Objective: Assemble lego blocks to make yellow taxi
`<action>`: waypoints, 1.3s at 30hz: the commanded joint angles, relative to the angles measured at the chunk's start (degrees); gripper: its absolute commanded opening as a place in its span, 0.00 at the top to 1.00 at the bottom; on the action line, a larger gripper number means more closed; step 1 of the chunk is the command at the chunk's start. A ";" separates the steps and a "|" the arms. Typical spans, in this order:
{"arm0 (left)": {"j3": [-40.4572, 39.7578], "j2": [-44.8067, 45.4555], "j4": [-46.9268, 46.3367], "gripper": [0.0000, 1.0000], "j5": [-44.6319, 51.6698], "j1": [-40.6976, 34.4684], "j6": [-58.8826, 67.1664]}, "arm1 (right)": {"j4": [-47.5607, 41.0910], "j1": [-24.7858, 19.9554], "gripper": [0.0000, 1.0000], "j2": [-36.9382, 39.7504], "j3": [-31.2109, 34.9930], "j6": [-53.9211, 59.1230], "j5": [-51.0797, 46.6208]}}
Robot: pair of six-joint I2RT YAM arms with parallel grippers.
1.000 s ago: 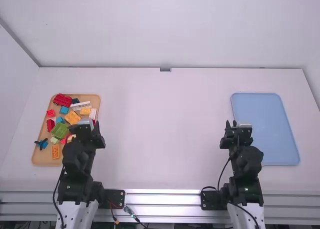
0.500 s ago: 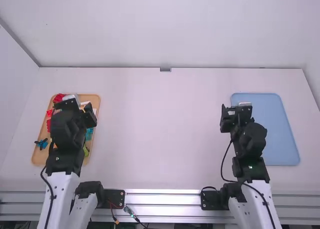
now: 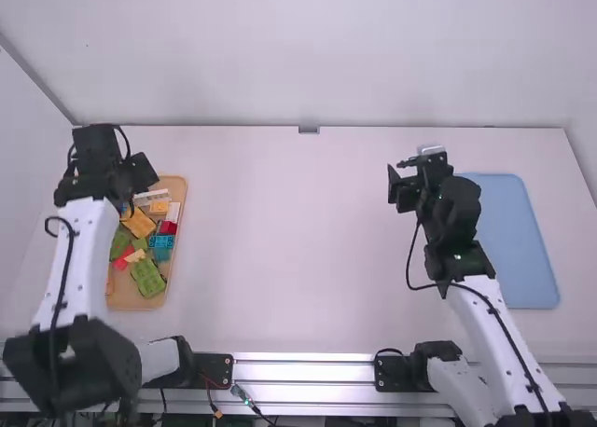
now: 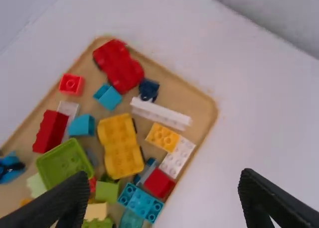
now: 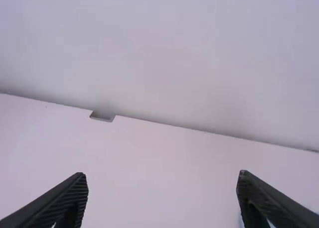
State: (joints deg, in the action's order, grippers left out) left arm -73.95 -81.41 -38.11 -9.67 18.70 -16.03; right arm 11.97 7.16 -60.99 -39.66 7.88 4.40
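Left tool [image 3: 138, 172] and right tool [image 3: 403, 180], both spread wide, have moved forward, the left apparently near the tray [image 4: 195, 106].

Bright, diffuse light falls evenly over the white table [image 3: 308, 259] in the high view, with strong glare along the metal rail [image 3: 303, 371] at the near edge. The elbow of the left arm [image 3: 70, 366], near left, is blurred. In the left wrist view the toy bricks [image 4: 119, 143] appear soft-edged; in the right, the far wall [image 5: 159, 54] darkens toward its foot.
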 commanded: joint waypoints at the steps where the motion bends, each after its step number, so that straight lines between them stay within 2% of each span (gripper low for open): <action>1: -6.43 -6.88 -4.25 0.17 -1.71 2.47 -1.83 | 0.75 0.90 0.16 -3.03 -3.87 2.76 0.65; 6: -12.30 -15.93 -10.59 0.10 -2.55 6.35 -3.56 | 2.41 1.64 0.10 -7.83 -7.11 3.38 1.07; 11: -12.97 -20.96 -12.85 0.05 -1.65 9.76 -5.84 | 3.80 2.10 0.05 -11.32 -9.46 3.86 1.35; 16: -11.12 -24.48 -11.34 0.02 0.80 11.99 -6.30 | 3.89 2.43 0.02 -13.73 -11.09 3.81 1.56; 19: -8.97 -25.65 -7.13 0.00 3.80 12.05 -5.61 | 3.83 2.53 0.01 -14.46 -11.57 3.92 1.62; 24: -5.97 -26.03 -3.41 0.05 4.74 11.28 -6.49 | 3.65 2.54 0.01 -14.67 -11.72 3.96 1.64; 30: -3.80 -26.40 -2.73 0.06 4.83 10.80 -6.88 | 3.76 2.54 0.01 -14.67 -11.72 3.93 1.64; 35: -1.01 -26.51 0.70 0.13 8.85 10.58 -6.01 | 4.09 2.54 0.01 -14.67 -11.72 3.96 1.62; 39: 0.33 -26.51 1.70 0.14 7.61 10.14 -6.71 | 3.89 2.54 0.01 -14.67 -11.72 3.98 1.81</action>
State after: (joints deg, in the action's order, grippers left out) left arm -74.50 -106.83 -36.42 -2.55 29.50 -22.59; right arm 15.70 9.54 -75.22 -49.52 12.01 5.82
